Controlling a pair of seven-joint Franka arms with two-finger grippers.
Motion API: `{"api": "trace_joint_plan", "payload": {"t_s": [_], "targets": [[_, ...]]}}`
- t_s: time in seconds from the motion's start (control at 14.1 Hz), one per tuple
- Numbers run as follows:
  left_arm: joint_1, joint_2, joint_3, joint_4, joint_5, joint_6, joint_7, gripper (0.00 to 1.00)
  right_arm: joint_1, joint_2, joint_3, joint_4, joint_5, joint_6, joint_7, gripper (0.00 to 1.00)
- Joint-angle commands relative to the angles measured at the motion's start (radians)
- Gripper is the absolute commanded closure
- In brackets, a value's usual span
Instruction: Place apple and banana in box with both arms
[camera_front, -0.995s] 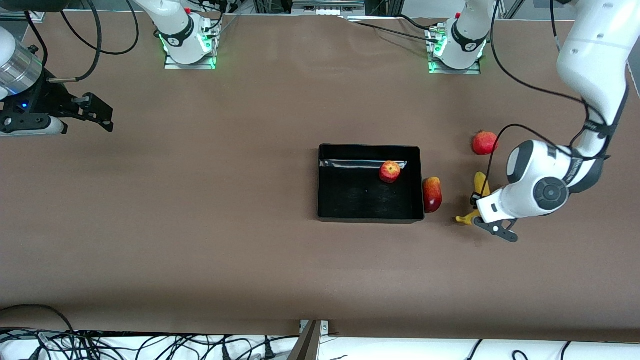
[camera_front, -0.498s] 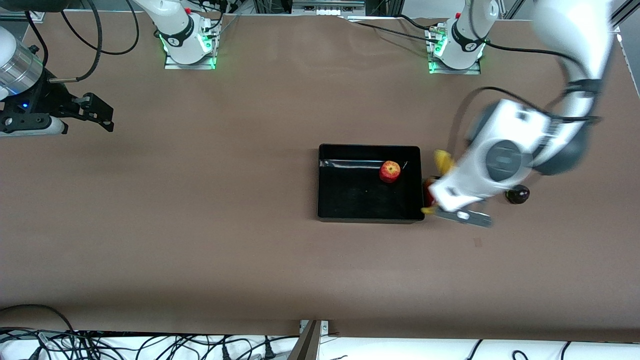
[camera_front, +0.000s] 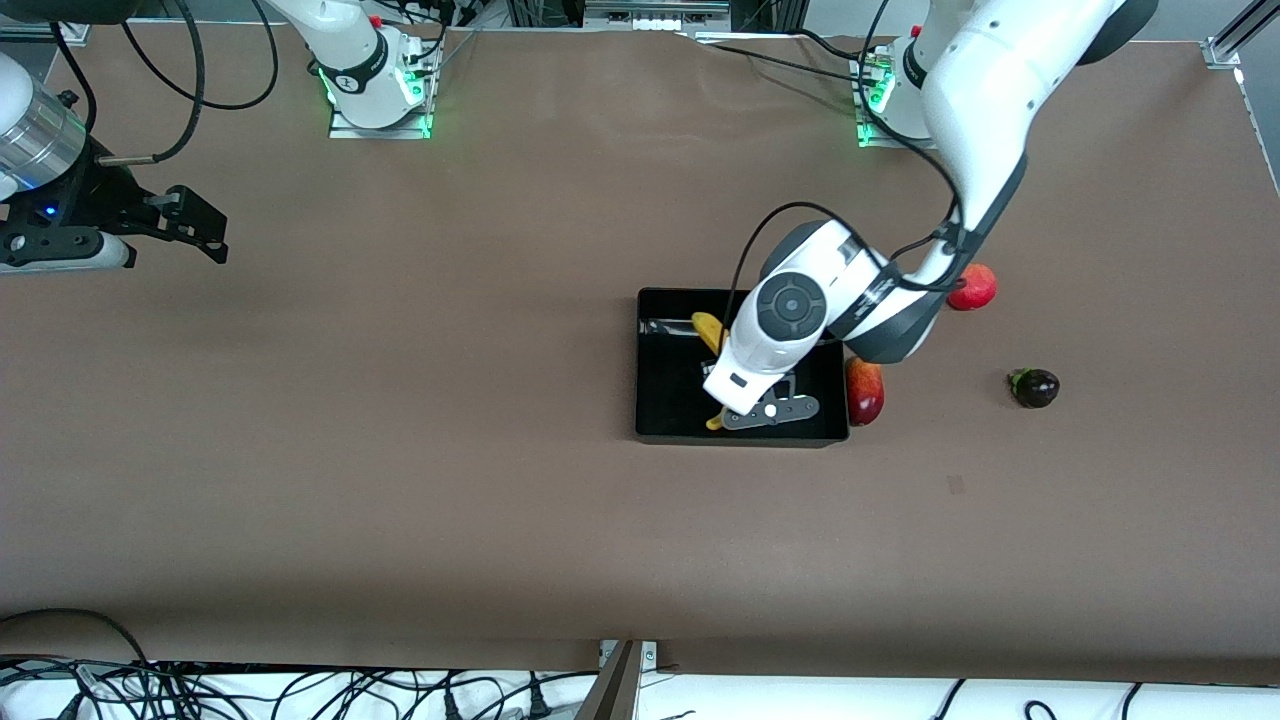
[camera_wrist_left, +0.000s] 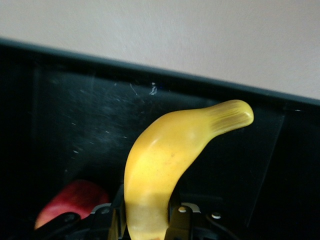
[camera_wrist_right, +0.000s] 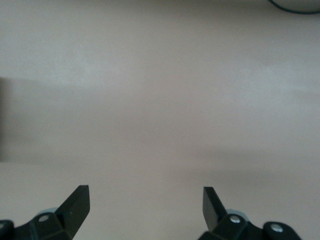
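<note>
Nearly finished: apple (camera_wrist_left: 70, 202) already in box (camera_front: 660, 420); banana (camera_front: 708, 330) held over box, left gripper (camera_front: 745, 410) fingers clamped on it, release remaining. Right gripper (camera_front: 195, 230) waiting over bench (camera_front: 400, 500), fingers apart.

Brown matte table (camera_front: 400, 480) filling nearly the whole front view, surface faintly creased near the top edge. Green indicator glow at two metal base plates (camera_front: 380, 125) along that edge. Dark framing and cabling above it. White floor strip (camera_front: 300, 695) below the near edge, strewn with tangled black cables (camera_front: 150, 685). Grey bracket (camera_front: 625, 680) at mid-edge. Even, diffuse light; soft shadows.
</note>
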Motion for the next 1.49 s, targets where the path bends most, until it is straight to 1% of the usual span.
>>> {"api": "trace_joint_plan", "payload": {"t_s": [0.0,0.21,0.28,0.36,0.43,0.57,0.71,0.85,1.14,1.28,1.42], "targets": [[-0.028,0.047,0.01,0.028,-0.01,-0.001,-0.025,1.0,-0.014,-0.008,0.011,0.004,0.002,-0.012,0.002,0.0],[-0.042,0.092,0.012,0.025,-0.002,0.042,-0.027,1.0,-0.014,-0.008,0.012,0.004,0.002,-0.01,0.002,0.0],[-0.044,0.099,0.012,0.027,-0.01,0.043,-0.027,0.82,-0.014,-0.008,0.014,0.004,0.002,-0.01,0.002,0.0],[-0.036,0.095,0.012,0.028,-0.004,0.042,-0.022,0.33,-0.014,-0.008,0.014,0.004,0.002,-0.01,0.002,0.0],[-0.022,0.086,0.01,0.028,-0.003,0.037,-0.018,0.0,-0.014,-0.008,0.014,0.004,0.002,-0.01,0.002,0.0],[-0.005,0.034,0.012,0.033,-0.003,0.001,-0.013,0.0,-0.014,-0.008,0.014,0.005,0.002,-0.01,0.002,0.0],[0.037,-0.055,0.01,0.048,0.003,-0.125,0.011,0.0,-0.014,-0.008,0.014,0.004,0.002,-0.01,0.002,0.0],[0.106,-0.153,0.009,0.055,-0.006,-0.22,0.149,0.0,-0.014,-0.008,0.014,0.005,0.002,-0.01,0.002,0.0],[0.252,-0.274,0.01,0.055,0.001,-0.397,0.466,0.0,-0.012,-0.008,0.017,0.005,0.005,-0.006,0.002,0.0],[0.33,-0.339,0.007,0.055,-0.005,-0.447,0.601,0.0,-0.012,-0.01,0.017,0.005,0.012,-0.009,0.002,0.0],[0.383,-0.394,0.006,0.055,-0.019,-0.471,0.687,0.0,-0.012,-0.01,0.017,0.005,0.017,-0.004,0.002,0.0]]}}
